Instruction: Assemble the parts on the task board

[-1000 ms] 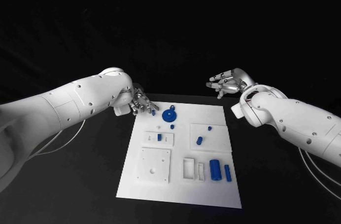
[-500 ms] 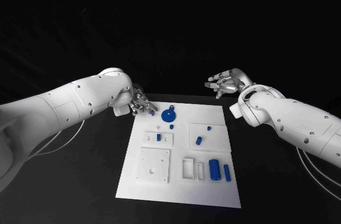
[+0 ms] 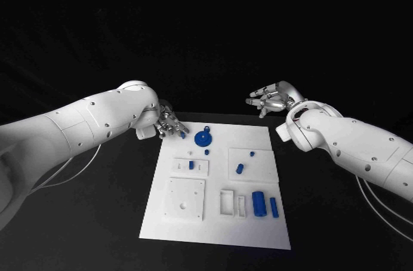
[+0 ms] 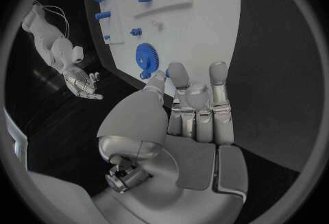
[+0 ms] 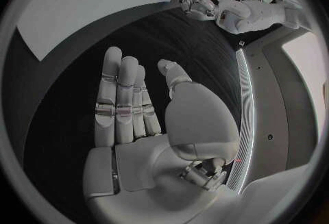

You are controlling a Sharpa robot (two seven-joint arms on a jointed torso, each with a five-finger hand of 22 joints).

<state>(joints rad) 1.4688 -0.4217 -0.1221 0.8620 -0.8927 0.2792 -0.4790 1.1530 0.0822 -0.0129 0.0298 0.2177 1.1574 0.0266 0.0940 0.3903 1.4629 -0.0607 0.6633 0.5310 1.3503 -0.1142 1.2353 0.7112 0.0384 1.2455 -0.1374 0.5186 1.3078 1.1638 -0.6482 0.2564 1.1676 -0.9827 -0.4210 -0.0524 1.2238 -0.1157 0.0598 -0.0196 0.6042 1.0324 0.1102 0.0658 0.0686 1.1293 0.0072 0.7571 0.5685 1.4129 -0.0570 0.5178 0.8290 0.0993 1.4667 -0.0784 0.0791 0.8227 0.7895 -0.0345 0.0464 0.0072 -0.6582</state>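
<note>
The board (image 3: 219,187) lies flat on the counter (image 3: 103,223), its sockets facing up for the parts. The gear (image 3: 204,139) sits just beyond the left hand's (image 3: 169,126) fingertips, likely next. That hand hovers low, released. The right hand (image 3: 274,99) is raised, spread, empty.

Both hands (image 3: 169,126) (image 3: 274,101) empty, fingers (image 5: 118,104) apart.

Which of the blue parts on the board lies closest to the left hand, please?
The small blue peg at the board's far end, right at the left hand's fingertips; the other blue parts lie further from the hand.
</note>
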